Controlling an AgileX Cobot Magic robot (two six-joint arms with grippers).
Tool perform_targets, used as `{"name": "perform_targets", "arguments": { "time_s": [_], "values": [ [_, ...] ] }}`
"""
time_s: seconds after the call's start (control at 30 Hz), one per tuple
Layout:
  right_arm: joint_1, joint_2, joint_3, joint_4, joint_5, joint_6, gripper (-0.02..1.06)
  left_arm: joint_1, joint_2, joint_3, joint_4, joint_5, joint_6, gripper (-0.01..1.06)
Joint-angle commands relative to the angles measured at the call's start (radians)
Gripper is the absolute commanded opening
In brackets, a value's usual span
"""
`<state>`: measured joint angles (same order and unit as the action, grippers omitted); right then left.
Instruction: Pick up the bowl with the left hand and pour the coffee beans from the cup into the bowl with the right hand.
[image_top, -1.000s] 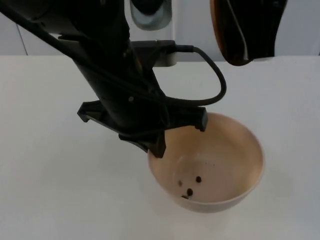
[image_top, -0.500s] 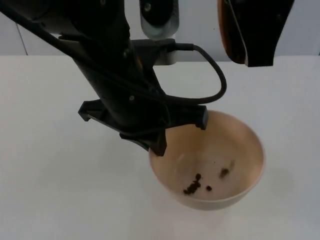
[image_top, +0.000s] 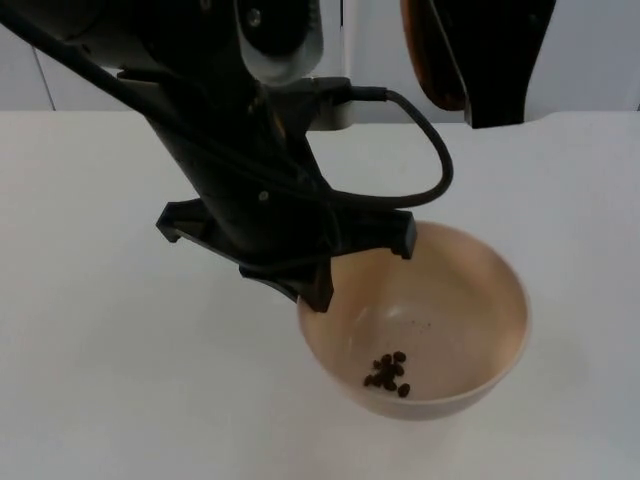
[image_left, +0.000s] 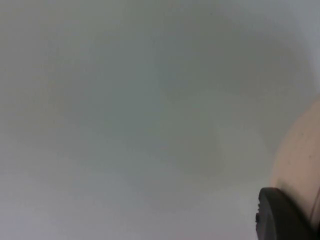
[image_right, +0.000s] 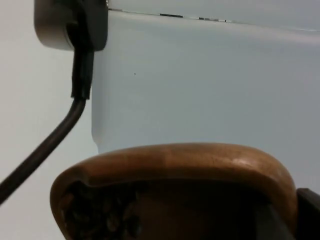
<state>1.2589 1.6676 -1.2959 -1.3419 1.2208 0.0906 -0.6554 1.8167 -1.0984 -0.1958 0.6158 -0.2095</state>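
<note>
Gripping the left rim of the beige bowl (image_top: 440, 320), the left gripper (image_top: 315, 290) keeps its fingers closed on the wall; one black fingertip (image_left: 280, 215) presses against the bowl's outside. Coffee beans (image_top: 388, 373) lie clustered at the bowl's bottom. Above the white table (image_top: 100, 350), the right gripper (image_top: 500, 60) clasps the brown wooden cup (image_right: 175, 190), beans visible inside.
</note>
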Motion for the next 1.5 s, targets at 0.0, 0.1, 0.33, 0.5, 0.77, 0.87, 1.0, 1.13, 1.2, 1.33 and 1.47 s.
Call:
{"name": "perform_targets", "arguments": {
  "time_s": [0.0,0.1,0.33,0.5,0.77,0.87,1.0,1.13,1.2,1.33,1.47],
  "values": [
    [0.004,-0.007,0.001,-0.027,0.000,0.004,0.00,-0.006,-0.003,-0.006,0.000,-0.004,-0.007,0.00],
    [0.004,-0.007,0.001,-0.044,0.000,-0.008,0.00,-0.006,-0.003,-0.006,0.000,-0.002,-0.007,0.00],
    [0.004,-0.007,0.001,-0.046,0.000,-0.029,0.00,-0.006,-0.003,-0.006,0.000,-0.002,-0.007,0.00],
    [0.004,-0.007,0.001,-0.081,0.000,-0.031,0.00,-0.006,-0.003,-0.006,0.000,-0.002,-0.007,0.00],
    [0.004,-0.007,0.001,-0.077,0.000,-0.028,0.00,-0.006,-0.003,-0.006,0.000,-0.002,-0.007,0.00],
    [0.004,-0.007,0.001,-0.079,0.000,-0.028,0.00,-0.006,-0.003,-0.006,0.000,-0.002,-0.007,0.00],
    [0.004,-0.007,0.001,-0.097,0.000,0.005,0.00,-0.006,-0.003,-0.006,0.000,-0.002,-0.007,0.00],
    [0.004,-0.007,0.001,-0.090,0.000,0.008,0.00,-0.006,-0.003,-0.006,0.000,-0.002,-0.007,0.00],
    [0.004,-0.007,0.001,-0.087,0.000,0.008,0.00,-0.006,-0.003,-0.006,0.000,-0.002,-0.007,0.00],
    [0.002,-0.007,0.001,-0.008,0.000,-0.064,0.00,-0.006,-0.003,-0.006,0.000,-0.002,-0.007,0.00],
    [-0.022,-0.009,0.001,0.034,0.000,-0.028,0.00,-0.006,-0.003,-0.006,0.000,-0.002,-0.007,0.00]
  ]
}}
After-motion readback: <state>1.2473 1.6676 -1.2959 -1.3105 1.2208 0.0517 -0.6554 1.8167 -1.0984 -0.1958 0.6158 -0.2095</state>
